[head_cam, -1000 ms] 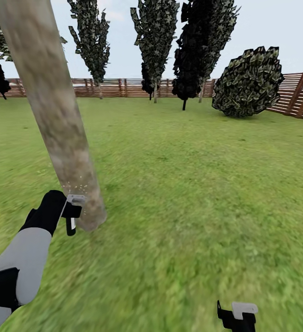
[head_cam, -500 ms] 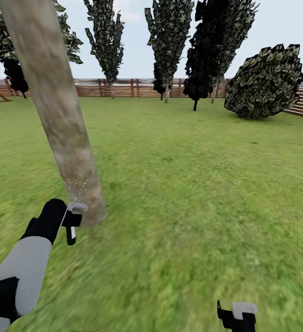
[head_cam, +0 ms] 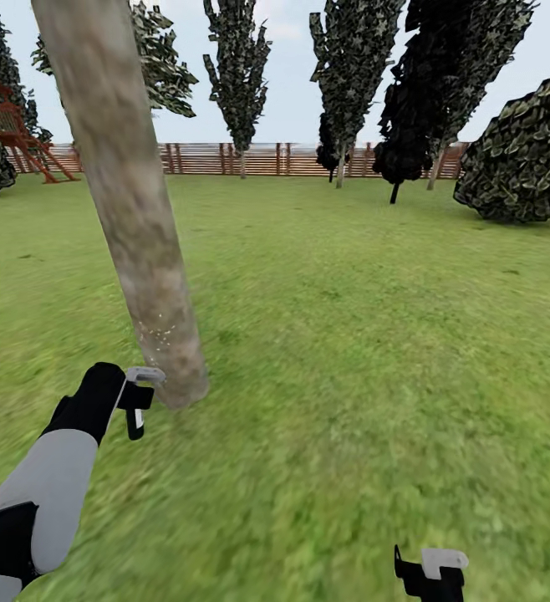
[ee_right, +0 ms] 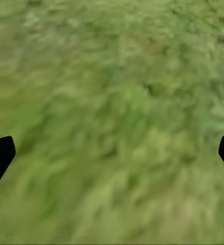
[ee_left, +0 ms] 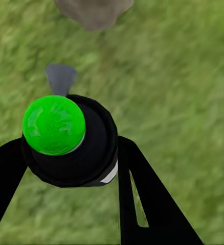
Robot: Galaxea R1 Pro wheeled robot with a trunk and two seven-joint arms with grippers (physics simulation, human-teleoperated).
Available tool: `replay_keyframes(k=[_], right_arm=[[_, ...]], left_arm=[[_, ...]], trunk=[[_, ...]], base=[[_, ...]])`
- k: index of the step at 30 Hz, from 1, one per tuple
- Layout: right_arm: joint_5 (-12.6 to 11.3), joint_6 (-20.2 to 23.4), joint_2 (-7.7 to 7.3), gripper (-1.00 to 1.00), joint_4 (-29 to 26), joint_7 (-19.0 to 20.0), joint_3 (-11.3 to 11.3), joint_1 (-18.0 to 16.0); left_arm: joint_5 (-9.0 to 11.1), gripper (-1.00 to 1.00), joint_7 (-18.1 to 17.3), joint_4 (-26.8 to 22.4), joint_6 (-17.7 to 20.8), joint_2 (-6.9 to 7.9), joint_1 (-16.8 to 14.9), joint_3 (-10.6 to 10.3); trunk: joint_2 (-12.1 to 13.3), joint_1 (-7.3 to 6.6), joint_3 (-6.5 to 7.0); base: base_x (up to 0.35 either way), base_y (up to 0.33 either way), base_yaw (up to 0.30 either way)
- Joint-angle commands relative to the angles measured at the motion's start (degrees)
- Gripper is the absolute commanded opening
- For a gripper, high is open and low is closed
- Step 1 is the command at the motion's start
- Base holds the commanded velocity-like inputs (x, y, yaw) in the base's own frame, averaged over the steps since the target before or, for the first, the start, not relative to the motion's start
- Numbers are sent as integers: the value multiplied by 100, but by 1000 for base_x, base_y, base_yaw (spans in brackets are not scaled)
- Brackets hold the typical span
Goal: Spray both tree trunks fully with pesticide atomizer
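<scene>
Left claw (ee_left: 71, 168) clamped around the atomizer (ee_left: 66, 140), nozzle just beside the foot of the leaning trunk (head_cam: 133, 217). Right claw (ee_right: 112, 153) spread wide, empty, over grass (head_cam: 375, 351).

No readable text, labels, numbers or signs appear on anything.

A fenced garden, rendered in simulation. Green lawn (head_cam: 350, 351) runs back to a reddish-brown slatted wooden fence (head_cam: 225, 158), with tall dark conifers (head_cam: 240, 58), a round bush (head_cam: 526, 155) and a red play frame (head_cam: 16, 125) along it
</scene>
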Motion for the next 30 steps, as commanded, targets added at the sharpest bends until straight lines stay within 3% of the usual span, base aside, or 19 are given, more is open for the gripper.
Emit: replay_keyframes(k=[1, 5, 11, 15, 17, 20, 23, 30], right_arm=[[61, -14, 0, 100, 5, -23, -40, -3], [61, -13, 0, 100, 5, -23, -40, -3], [60, -13, 0, 100, 5, -23, -40, -3], [60, -14, 0, 100, 5, -23, -40, -3], [59, -13, 0, 100, 5, -23, -40, -3], [57, -13, 0, 100, 5, -23, -40, -3], [55, -13, 0, 100, 4, -23, -40, -3], [54, -17, 0, 100, -4, -23, -41, -3]], left_arm=[[-90, -100, -53, -11, 12, -76, -6, 18], [-100, -100, -52, -16, 15, -180, -6, 43], [-105, -100, -51, -11, 10, -155, -2, 21], [-110, -100, -51, -19, -15, 176, 375, 319], [-110, -100, -50, -13, -97, 217, 456, 384], [-90, -100, -35, -2, -224, 96, 551, 396], [-90, -100, 75, -4, -268, -151, 579, 408], [-109, -100, 158, -66, -295, -126, 784, 411]], trunk=[[-2, 1, -5], [-2, 1, -5], [-2, 1, -5], [-2, 1, -5], [-2, 1, -5], [-2, 1, -5], [-2, 1, -5], [-2, 1, -5]], base=[[238, -190, 108], [240, -184, 25], [243, -176, 2], [170, -115, 0], [32, -20, 79], [6, -4, 228], [1, -1, 268], [22, -12, 105]])
